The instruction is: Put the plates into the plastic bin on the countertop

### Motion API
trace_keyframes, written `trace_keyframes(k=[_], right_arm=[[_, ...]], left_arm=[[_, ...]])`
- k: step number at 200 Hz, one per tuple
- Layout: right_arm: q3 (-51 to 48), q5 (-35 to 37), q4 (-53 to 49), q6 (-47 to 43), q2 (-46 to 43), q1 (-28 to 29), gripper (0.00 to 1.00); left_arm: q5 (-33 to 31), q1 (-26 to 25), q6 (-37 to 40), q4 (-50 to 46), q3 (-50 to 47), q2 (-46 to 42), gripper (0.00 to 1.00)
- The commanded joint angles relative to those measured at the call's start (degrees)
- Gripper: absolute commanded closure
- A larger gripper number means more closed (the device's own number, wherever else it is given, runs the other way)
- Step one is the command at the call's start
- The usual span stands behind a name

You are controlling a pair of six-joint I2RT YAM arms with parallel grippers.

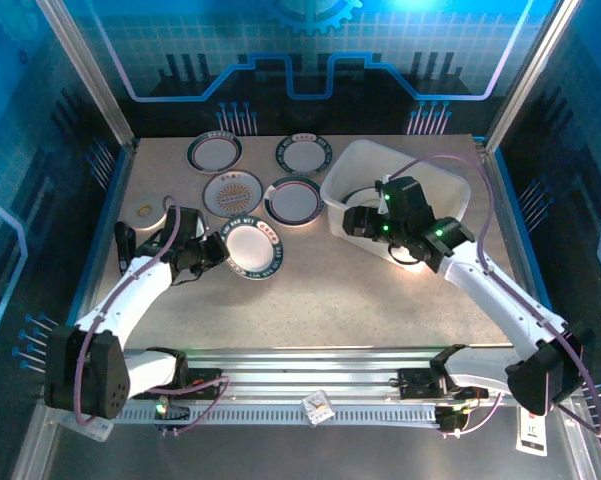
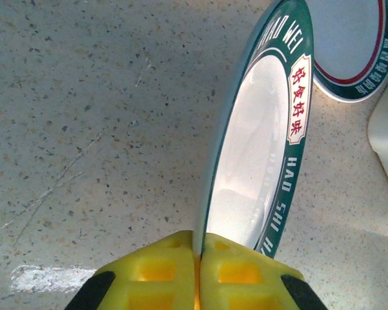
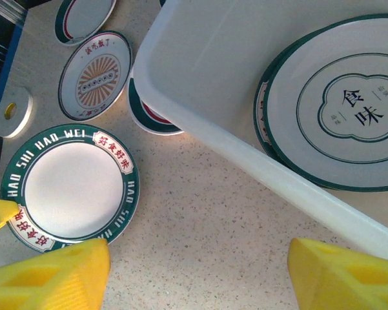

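Observation:
My left gripper (image 2: 200,248) is shut on the rim of a green-rimmed plate (image 2: 258,142) with a plain white centre; it holds the plate by its left edge (image 1: 253,250) above the countertop (image 1: 320,290). Several more plates lie behind it: a sunburst one (image 1: 233,193), a red-ringed one (image 1: 294,200) and two at the back (image 1: 215,152) (image 1: 304,153). The plastic bin (image 1: 352,160) stands at the right with stacked plates (image 3: 348,110) inside. My right gripper (image 3: 197,274) is open over bare countertop beside the bin's wall (image 3: 245,155), with nothing between its fingers.
A small cream disc (image 1: 152,213) lies left of my left arm. The blue frame (image 1: 108,215) edges the countertop on both sides. One red-ringed plate (image 3: 148,119) sits partly under the bin's rim. Open countertop stretches in front of the bin and plates.

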Motion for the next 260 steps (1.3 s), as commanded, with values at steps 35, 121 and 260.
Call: trace_keyframes(k=[35, 121, 260], right_arm=[[1.0, -4.6, 2.0, -0.4, -0.2, 0.7, 0.27], [9.5, -23.8, 1.7, -1.5, 6.9, -4.9, 0.28], [8.8, -32.1, 11.9, 3.2, 13.4, -5.2, 0.46]], left_arm=[[6.3, 0.2, 1.2, -1.8, 3.9, -3.2, 0.98], [16.9, 0.3, 0.6, -1.5, 18.3, -1.1, 1.0], [26.9, -2.7, -3.0, 4.7, 20.9, 1.4, 1.0]])
